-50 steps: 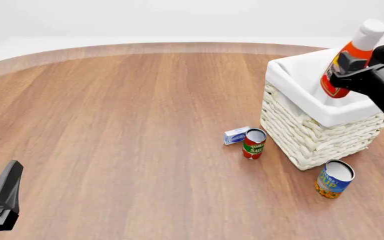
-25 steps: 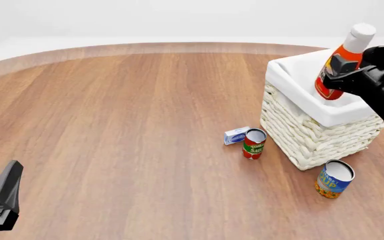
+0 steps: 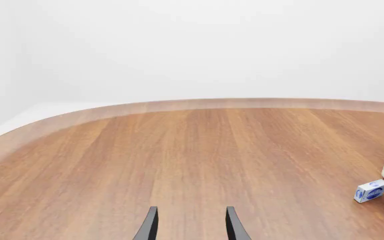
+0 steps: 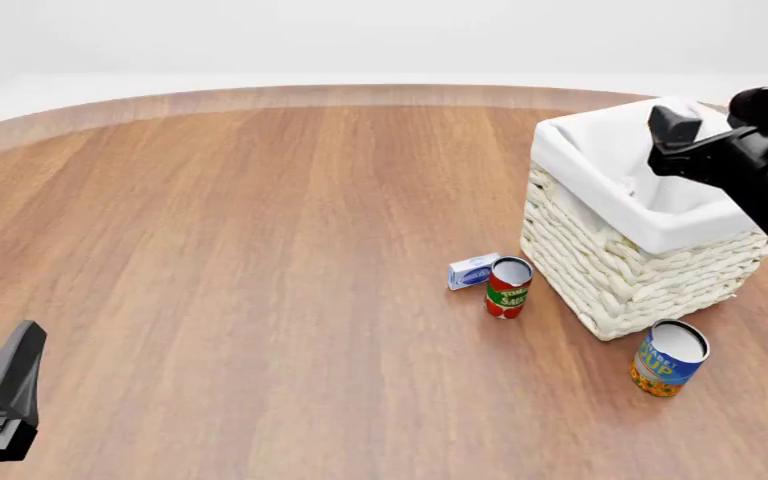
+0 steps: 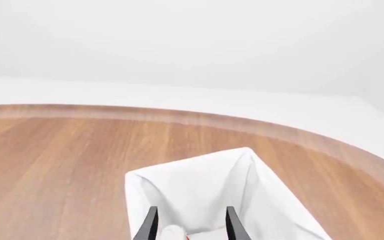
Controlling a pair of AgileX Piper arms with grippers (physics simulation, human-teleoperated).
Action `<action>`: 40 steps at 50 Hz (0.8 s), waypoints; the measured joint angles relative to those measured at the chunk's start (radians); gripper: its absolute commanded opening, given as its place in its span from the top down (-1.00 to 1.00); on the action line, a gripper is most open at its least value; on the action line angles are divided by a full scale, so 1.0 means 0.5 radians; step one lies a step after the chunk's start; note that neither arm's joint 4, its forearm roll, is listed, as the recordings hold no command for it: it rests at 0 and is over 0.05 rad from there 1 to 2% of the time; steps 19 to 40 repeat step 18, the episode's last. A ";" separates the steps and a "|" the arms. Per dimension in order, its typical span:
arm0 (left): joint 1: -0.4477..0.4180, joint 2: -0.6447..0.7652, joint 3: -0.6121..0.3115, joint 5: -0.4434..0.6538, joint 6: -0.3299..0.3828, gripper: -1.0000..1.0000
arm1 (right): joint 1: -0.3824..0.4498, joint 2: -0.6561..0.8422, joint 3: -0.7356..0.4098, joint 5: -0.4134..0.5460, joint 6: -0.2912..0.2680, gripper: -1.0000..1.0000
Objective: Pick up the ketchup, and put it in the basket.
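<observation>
Inside the basket, at the far right of the counter, the ketchup shows only as a white cap tip and a sliver of red between the right gripper's fingers in the right wrist view; from the front it is hidden below the liner. The right gripper hangs over the basket's opening, fingers spread with a gap around the cap and touching nothing. Just beside the basket's near-left wall stand a red can and a small blue-white box, touching each other; a blue-and-yellow can sits near the basket's front corner. The counter's curved far edge runs behind the basket. Left of these things lies broad bare wood. The left gripper hovers low at the near-left corner, fingers spread, holding nothing.
</observation>
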 measured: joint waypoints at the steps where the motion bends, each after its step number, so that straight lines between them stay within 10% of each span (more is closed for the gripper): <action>1: 0.000 0.000 0.000 0.000 0.000 -1.00 | 0.000 -0.004 0.000 0.001 0.000 -1.00; 40: 0.000 0.000 0.000 0.000 0.000 -1.00 | 0.028 -0.200 0.039 0.064 -0.007 -1.00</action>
